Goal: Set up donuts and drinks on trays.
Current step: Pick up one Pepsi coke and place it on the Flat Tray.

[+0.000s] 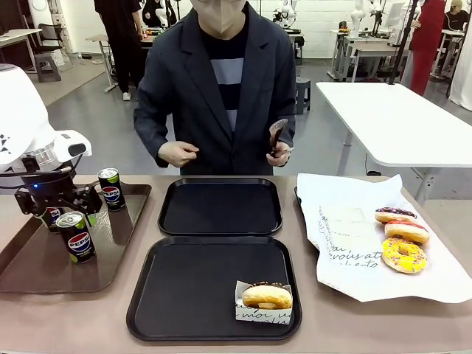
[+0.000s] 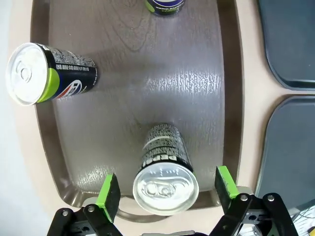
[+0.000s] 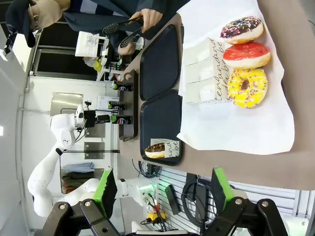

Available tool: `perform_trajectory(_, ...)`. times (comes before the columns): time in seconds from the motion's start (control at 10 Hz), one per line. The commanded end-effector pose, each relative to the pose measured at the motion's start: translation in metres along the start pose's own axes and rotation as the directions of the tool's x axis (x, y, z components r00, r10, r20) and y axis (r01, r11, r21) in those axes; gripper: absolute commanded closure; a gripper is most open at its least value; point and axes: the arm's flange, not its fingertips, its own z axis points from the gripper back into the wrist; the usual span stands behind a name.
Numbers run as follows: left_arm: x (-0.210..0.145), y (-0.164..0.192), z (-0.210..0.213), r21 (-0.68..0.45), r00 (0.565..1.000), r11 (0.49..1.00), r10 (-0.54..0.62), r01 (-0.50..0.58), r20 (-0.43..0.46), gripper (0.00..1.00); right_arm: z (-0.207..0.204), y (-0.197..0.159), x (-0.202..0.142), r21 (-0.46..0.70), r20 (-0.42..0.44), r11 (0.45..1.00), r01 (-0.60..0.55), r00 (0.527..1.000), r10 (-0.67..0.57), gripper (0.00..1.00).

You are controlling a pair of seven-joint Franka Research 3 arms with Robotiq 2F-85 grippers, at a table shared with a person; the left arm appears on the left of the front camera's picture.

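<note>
The left pincer (image 2: 167,186) hangs with its green pads spread apart either side of a Pepsi can (image 2: 162,152). The can stands upright on the brown tray (image 2: 147,88), near its edge. To grip it well, I judge the pads should sink below the can's rim, stay centred and close squarely. The lift should then go straight up over the tray's lip, towards the near black tray (image 1: 192,287), where a sleeved donut (image 1: 267,296) sits. The right pincer (image 3: 162,187) is spread, empty.
</note>
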Motion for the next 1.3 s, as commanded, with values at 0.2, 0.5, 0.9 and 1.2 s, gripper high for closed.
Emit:
perform_trajectory(0.2, 0.017, 0.002, -0.014, 0.017, 0.999, 0.999, 0.041, -0.04, -0.023, 0.0, 0.0, -0.002, 0.001, 0.022, 0.003, 1.0, -0.012, 1.0, 0.012, 0.0)
perform_trajectory(0.5, 0.016, 0.002, -0.014, 0.009, 0.995, 0.999, 0.041, -0.04, -0.088, 0.13, 0.0, -0.002, 0.001, 0.022, 0.003, 1.0, -0.012, 1.0, 0.012, 0.0)
perform_trajectory(0.9, 0.015, 0.003, -0.014, 0.033, 0.991, 0.998, 0.065, -0.062, -0.115, 0.51, 0.0, -0.002, 0.001, 0.022, 0.003, 1.0, -0.012, 1.0, 0.012, 0.0)
perform_trajectory(1.2, 0.009, 0.003, 0.002, 0.031, 0.997, 0.999, 0.01, -0.008, -0.071, 0.77, 0.0, -0.002, 0.001, 0.022, 0.003, 1.0, -0.012, 1.0, 0.012, 0.0)
